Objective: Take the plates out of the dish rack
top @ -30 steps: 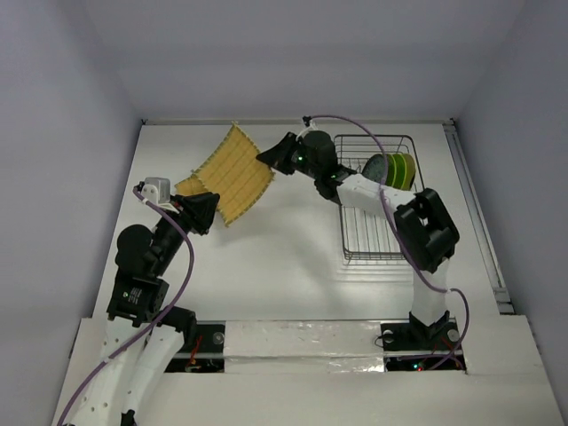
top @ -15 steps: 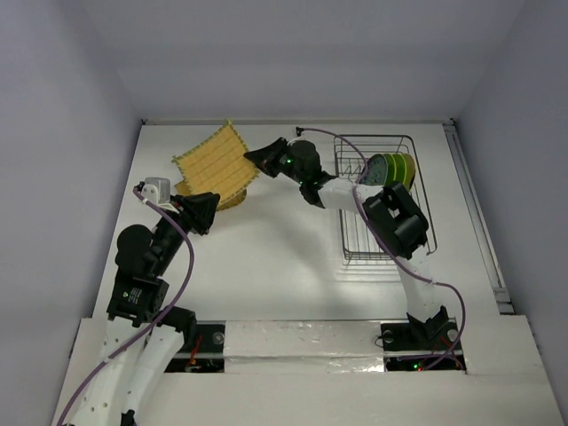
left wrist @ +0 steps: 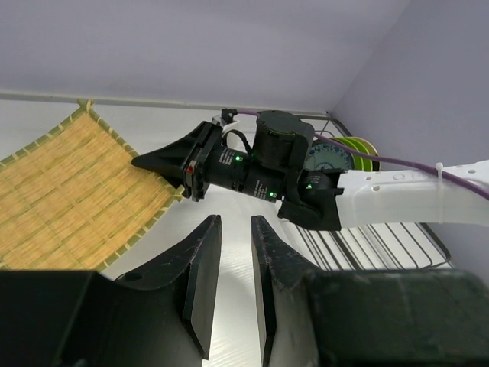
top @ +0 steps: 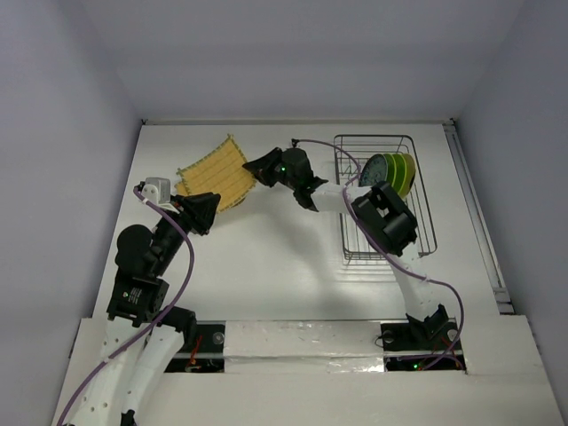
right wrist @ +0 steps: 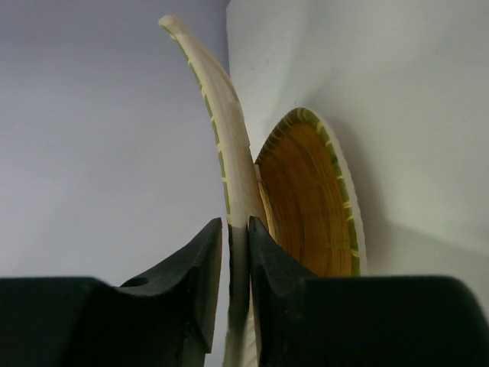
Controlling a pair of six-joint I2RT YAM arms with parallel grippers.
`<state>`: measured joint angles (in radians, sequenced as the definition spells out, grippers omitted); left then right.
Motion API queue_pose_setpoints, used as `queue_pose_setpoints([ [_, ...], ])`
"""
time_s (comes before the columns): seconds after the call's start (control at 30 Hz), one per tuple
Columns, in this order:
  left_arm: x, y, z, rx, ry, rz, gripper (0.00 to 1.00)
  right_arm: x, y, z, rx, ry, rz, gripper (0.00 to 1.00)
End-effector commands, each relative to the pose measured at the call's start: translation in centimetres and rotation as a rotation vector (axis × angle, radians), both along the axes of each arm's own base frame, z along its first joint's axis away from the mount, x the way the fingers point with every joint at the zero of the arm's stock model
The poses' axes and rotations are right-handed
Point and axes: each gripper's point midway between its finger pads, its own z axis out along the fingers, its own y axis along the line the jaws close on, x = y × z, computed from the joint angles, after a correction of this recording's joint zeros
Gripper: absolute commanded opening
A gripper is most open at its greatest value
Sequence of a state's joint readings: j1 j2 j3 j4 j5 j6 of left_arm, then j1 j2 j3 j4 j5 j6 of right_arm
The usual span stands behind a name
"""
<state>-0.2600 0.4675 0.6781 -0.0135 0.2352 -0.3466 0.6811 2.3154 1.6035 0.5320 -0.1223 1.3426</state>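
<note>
Holding the yellow square plate [top: 213,169] by its rim, right gripper [top: 253,169] jaws clamped, tilted over the oval plate [right wrist: 309,199] on the surface's far left | left gripper [left wrist: 229,229] jaws narrowly parted, empty | lime-green plates [top: 404,170] upright in dish rack [top: 417,222] | plate likely light, stiff; thin rim suits pinching.

We see soft, even light from overhead; the white table [top: 266,257] is bright, nearly washed out, with a faint shadow at the near end of the dish rack [top: 390,244]. In the wrist views the left gripper [left wrist: 235,229] and right gripper [right wrist: 238,229] read as dark, slightly blurred shapes, while the square plate [right wrist: 229,153] is sharp along its rim.
</note>
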Motion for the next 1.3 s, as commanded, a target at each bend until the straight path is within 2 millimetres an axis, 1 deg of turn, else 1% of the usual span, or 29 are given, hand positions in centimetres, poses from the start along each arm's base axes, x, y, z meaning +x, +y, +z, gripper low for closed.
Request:
queue_pose_setpoints([
  [0.0,-0.3,0.0,2.9,-0.025,-0.082,-0.007,0.20,-0.2,1.1,5.2,0.066,-0.106,0.008,0.30],
  [0.03,-0.4,0.0,2.9,-0.025,-0.084,-0.008,0.20,-0.2,1.1,4.9,0.052,-0.105,0.011,0.37],
  [0.1,-0.3,0.0,2.9,-0.025,-0.082,-0.007,0.20,-0.4,1.1,4.2,0.002,-0.098,0.022,0.43],
  [0.13,-0.4,0.0,2.9,-0.025,-0.084,-0.008,0.20,-0.4,1.0,4.0,-0.019,-0.100,0.023,0.50],
  [0.2,-0.4,0.0,2.9,-0.027,-0.083,-0.009,0.20,-0.5,0.7,3.0,-0.080,-0.093,0.026,0.56],
  [0.23,-0.4,0.0,2.9,-0.027,-0.085,-0.010,0.20,-0.6,0.5,2.9,-0.099,-0.095,0.025,0.62],
  [0.27,-0.4,0.0,2.9,-0.026,-0.083,-0.010,0.20,-0.6,0.3,2.7,-0.126,-0.106,0.024,0.65],
  [0.3,-0.4,0.0,2.9,-0.026,-0.083,-0.010,0.20,-0.6,0.0,2.0,-0.161,-0.092,0.018,0.69],
  [0.33,-0.4,0.0,2.9,-0.027,-0.083,-0.009,0.20,-0.6,-0.2,1.9,-0.181,-0.095,0.018,0.74],
  [0.43,-0.4,0.0,3.0,-0.028,-0.087,-0.009,0.20,-0.6,-1.2,1.7,-0.259,-0.111,-0.001,0.82],
  [0.57,-0.4,0.0,2.9,-0.027,-0.085,-0.010,0.20,-0.1,-2.5,2.1,-0.357,-0.155,-0.037,0.91],
  [0.67,-0.4,0.0,2.9,-0.027,-0.085,-0.010,0.20,0.2,-3.2,3.3,-0.413,-0.195,-0.055,0.92],
  [0.7,-0.4,0.0,2.9,-0.027,-0.084,-0.009,0.20,0.3,-3.6,2.8,-0.446,-0.184,-0.065,0.92],
  [0.73,-0.4,0.0,3.0,-0.027,-0.086,-0.010,0.20,0.4,-3.9,3.2,-0.460,-0.190,-0.075,0.94],
  [0.8,-0.4,0.0,2.9,-0.027,-0.085,-0.010,0.20,0.4,-4.7,3.0,-0.498,-0.200,-0.093,0.95],
  [0.83,-0.4,0.0,2.9,-0.026,-0.083,-0.010,0.20,0.4,-5.1,3.3,-0.509,-0.209,-0.104,0.94],
  [0.87,-0.4,0.0,2.9,-0.027,-0.085,-0.010,0.20,0.3,-5.5,4.6,-0.521,-0.236,-0.112,0.94],
  [0.9,-0.4,0.0,2.9,-0.027,-0.085,-0.010,0.20,0.3,-6.0,5.1,-0.536,-0.249,-0.128,0.92],
  [0.93,-0.4,-0.1,2.9,-0.026,-0.083,-0.012,0.20,0.1,-6.5,5.7,-0.549,-0.263,-0.135,0.85],
  [0.97,-0.4,-0.1,2.9,-0.027,-0.086,-0.012,0.20,-0.3,-7.6,7.3,-0.576,-0.299,-0.153,0.75],
  [1.0,-0.4,-0.1,2.9,-0.027,-0.085,-0.012,0.20,-0.5,-8.1,9.0,-0.583,-0.333,-0.166,0.58],
  [1.03,-0.4,-0.1,2.9,-0.027,-0.085,-0.012,0.20,-0.8,-9.0,9.6,-0.616,-0.347,-0.177,0.22],
  [1.07,-0.4,-0.1,2.9,-0.026,-0.083,-0.012,0.20,-1.7,-10.5,12.9,-0.639,-0.412,-0.205,0.07],
  [1.1,-0.4,0.1,2.9,-0.027,-0.084,-0.004,0.20,-2.0,-12.3,14.1,-0.681,-0.430,-0.255,0.00],
  [1.13,-0.4,0.1,2.9,-0.027,-0.083,-0.001,0.19,-2.8,-13.8,13.8,-0.736,-0.442,-0.268,0.00],
  [1.17,-0.4,0.2,3.0,-0.028,-0.084,0.002,0.17,-3.1,-15.8,14.8,-0.801,-0.474,-0.295,0.00],
  [1.2,-0.4,0.2,3.0,-0.030,-0.085,0.003,0.13,-4.5,-18.4,17.0,-0.843,-0.479,-0.348,0.00],
  [1.23,-0.4,0.2,3.0,-0.031,-0.084,0.003,0.08,-4.6,-20.9,17.4,-0.894,-0.476,-0.384,0.00],
  [1.27,-0.5,0.2,3.0,-0.032,-0.086,0.002,0.01,-5.1,-22.8,16.7,-0.970,-0.469,-0.388,0.00],
])
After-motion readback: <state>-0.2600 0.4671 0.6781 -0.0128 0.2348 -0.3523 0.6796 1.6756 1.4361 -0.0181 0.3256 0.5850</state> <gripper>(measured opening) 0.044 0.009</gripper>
